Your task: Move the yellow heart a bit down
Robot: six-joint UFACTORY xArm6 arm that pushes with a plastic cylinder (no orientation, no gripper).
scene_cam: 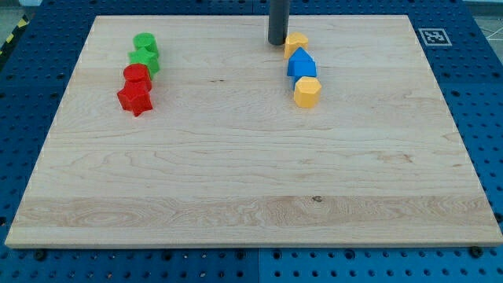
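The yellow heart lies near the view's top, right of centre on the wooden board. My tip stands just left of it, touching or almost touching its left side. Directly below the heart sits a blue block, close against it, then another blue block. Below that is a yellow hexagon-like block. The four form a short column.
At the view's upper left is a second column: a green block, another green block, a red round block and a red star. A printed marker sits at the board's top right corner.
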